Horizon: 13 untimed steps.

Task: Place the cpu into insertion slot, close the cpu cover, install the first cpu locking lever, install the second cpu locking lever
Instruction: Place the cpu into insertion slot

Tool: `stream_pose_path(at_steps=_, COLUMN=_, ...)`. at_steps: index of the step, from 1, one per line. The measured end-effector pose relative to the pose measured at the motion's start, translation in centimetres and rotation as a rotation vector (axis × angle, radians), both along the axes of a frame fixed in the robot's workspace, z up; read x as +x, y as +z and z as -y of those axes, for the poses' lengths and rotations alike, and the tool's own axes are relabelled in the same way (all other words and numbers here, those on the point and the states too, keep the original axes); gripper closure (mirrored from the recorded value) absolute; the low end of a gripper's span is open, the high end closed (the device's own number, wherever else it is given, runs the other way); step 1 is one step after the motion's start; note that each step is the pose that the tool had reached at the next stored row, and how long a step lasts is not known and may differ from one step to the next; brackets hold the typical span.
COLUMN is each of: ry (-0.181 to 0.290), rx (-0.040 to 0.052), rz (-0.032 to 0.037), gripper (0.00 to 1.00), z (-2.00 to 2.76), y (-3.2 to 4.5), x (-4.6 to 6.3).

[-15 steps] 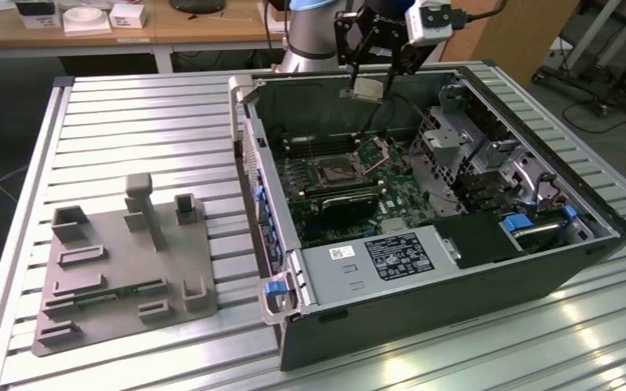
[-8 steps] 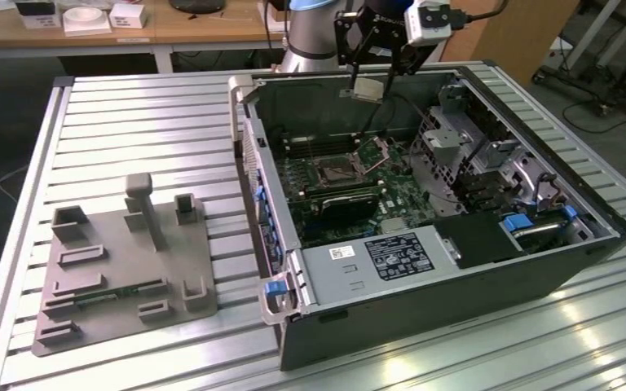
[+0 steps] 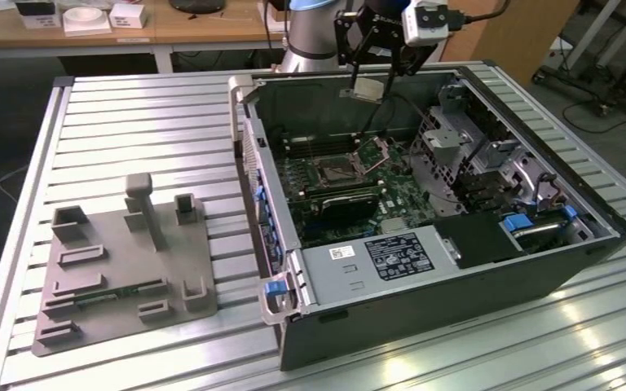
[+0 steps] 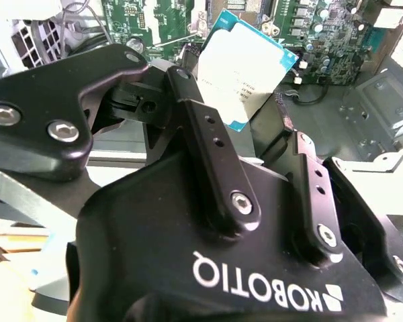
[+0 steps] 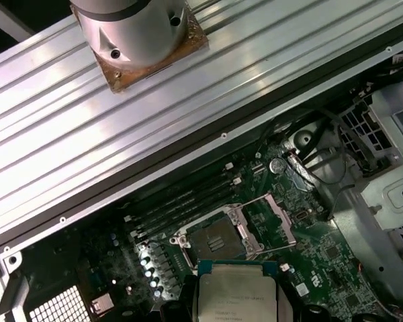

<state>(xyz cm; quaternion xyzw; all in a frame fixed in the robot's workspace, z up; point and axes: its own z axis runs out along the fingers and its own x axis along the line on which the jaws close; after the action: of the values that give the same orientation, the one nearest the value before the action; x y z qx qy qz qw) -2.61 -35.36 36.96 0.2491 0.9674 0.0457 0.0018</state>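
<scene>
End effector (image 4: 236, 100) grips the cpu (image 4: 245, 70) by opposite edges, well above the insertion slot (image 5: 215, 239); cpu cover (image 5: 275, 209) stands open beside it.

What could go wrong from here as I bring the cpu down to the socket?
1. The gripper pinches the cpu only by its edges, well above the insertion slot; a slip would likely drop it onto the motherboard.
2. The cpu cover stands raised beside the slot, so the gripper might clip it on descent.
3. In the first wrist view the chip looks turned relative to the slot's square; seated askew, it could damage the contacts.
</scene>
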Motion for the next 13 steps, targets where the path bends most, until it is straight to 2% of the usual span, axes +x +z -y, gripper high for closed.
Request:
stream_pose_path(at_steps=6, ry=-0.055, rx=0.0001, rz=0.0, gripper=0.46, z=0.0, y=-0.03, x=-0.01)
stream_pose_path(at_steps=13, ry=-0.073, rx=0.0, rz=0.0, gripper=0.46, z=0.0, y=-0.05, x=-0.01)
